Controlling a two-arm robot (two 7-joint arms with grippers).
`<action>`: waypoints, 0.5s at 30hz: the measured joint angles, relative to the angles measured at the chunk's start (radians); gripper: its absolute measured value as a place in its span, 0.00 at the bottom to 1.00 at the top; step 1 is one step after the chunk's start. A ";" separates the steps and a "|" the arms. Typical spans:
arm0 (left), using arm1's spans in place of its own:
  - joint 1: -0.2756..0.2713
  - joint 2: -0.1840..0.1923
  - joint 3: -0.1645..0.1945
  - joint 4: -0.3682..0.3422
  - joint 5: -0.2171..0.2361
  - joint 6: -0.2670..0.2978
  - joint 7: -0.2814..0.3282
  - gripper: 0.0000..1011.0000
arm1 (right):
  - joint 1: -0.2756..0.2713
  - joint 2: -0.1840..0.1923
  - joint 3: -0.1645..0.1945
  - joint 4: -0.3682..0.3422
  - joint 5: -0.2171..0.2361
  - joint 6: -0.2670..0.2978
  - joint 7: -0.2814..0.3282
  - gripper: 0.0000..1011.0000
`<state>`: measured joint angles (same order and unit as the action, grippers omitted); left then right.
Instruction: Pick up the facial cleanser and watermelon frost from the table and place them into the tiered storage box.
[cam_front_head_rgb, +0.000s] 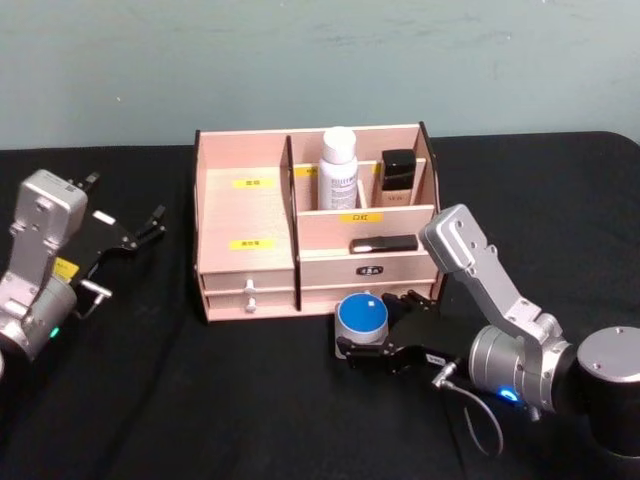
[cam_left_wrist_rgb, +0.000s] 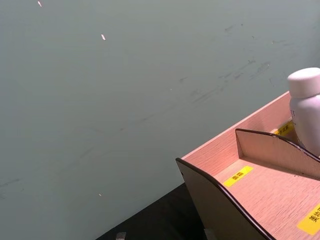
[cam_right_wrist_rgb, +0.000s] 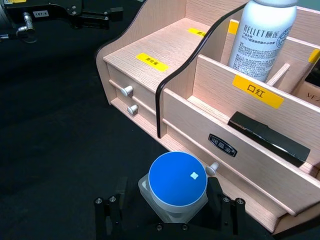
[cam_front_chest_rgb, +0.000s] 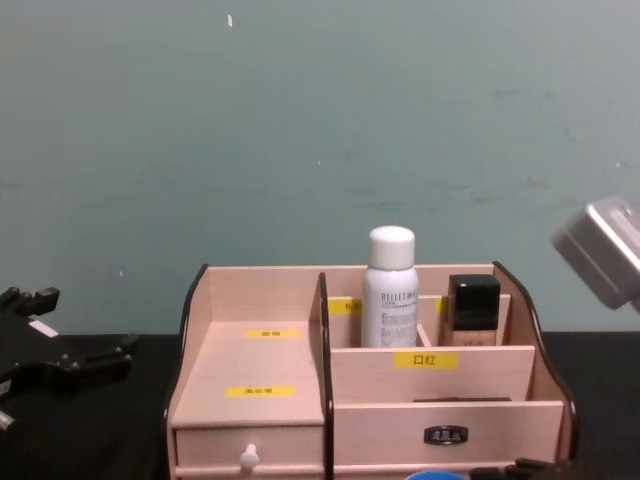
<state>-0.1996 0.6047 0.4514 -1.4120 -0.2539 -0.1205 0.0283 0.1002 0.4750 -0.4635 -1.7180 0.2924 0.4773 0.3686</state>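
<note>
Head view: left gripper idle, bottle in the box, jar not yet held at right.
The left gripper sits well left of the box, fingers apart. The bottle stands upright in a rear compartment and reads "RELLET"; a yellow label reads 口红. The right gripper is open around the upright, blue-lidded jar, low and just in front of the drawers. The open compartments lie above and beyond, so a lift likely follows the grip.

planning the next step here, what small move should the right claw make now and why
Probably ease in and close: the right claw looks open around the blue-lidded jar, low on the table before the tiered storage box, whose front wall stands above it.
</note>
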 joint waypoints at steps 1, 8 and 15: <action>0.000 0.000 0.000 0.000 0.000 0.000 0.000 1.00 | 0.001 -0.002 0.000 0.003 -0.001 -0.002 0.002 0.99; 0.000 0.000 0.000 0.000 0.000 0.000 0.000 1.00 | 0.015 -0.013 -0.010 0.025 -0.008 -0.015 0.017 0.99; 0.000 0.000 0.000 0.000 0.000 0.000 0.000 1.00 | 0.030 -0.017 -0.023 0.039 -0.021 -0.019 0.025 0.99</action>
<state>-0.1995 0.6047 0.4514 -1.4120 -0.2539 -0.1205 0.0282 0.1299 0.4581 -0.4864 -1.6792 0.2710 0.4587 0.3933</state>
